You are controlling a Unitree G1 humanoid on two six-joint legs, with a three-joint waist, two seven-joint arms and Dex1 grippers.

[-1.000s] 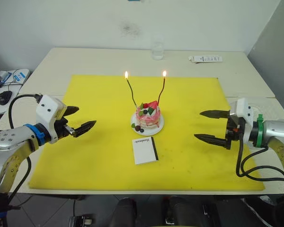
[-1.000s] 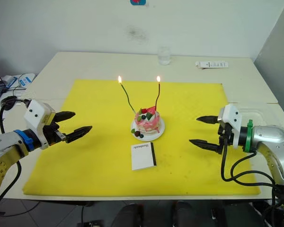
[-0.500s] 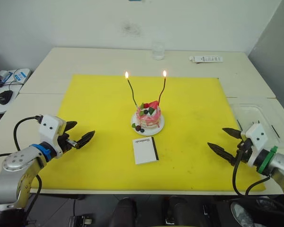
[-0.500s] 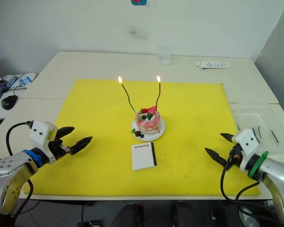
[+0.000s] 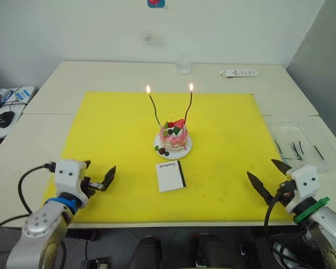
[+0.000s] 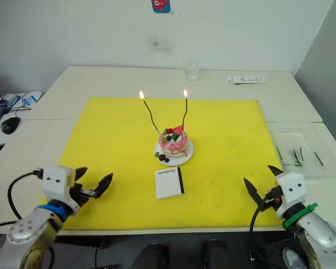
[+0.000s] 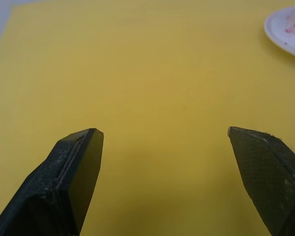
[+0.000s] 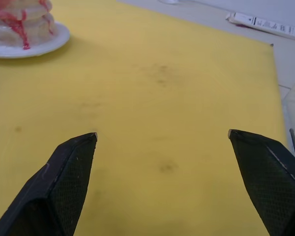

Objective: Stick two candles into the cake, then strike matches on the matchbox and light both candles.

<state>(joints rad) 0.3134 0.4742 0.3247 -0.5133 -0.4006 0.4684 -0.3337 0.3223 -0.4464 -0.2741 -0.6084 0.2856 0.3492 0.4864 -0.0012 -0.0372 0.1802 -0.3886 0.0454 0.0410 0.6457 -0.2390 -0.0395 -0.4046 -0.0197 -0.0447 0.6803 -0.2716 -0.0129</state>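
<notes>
Candles [image 5: 154,110] both lit, standing in the cake [image 5: 173,136] at mid-mat
Cake on its white plate sits centred on a yellow mat [image 5: 112,134] covering a pale bench [image 5: 101,73]; green candle on the robot's left, red candle [image 5: 187,106] on its right, each with a small flame. Matchbox [image 5: 171,176] lies flat on the mat just in front of the plate, apart from it. Left claw [image 5: 98,177] released, empty, over the mat's near left corner; right claw [image 5: 267,177] released, empty, at the near right edge. Clear tray [image 5: 299,147] with dark matches [image 5: 297,149] beside the mat on the right. Glass [image 5: 183,64] and a white carton [image 5: 238,72] near the far edge, white wall behind
</notes>
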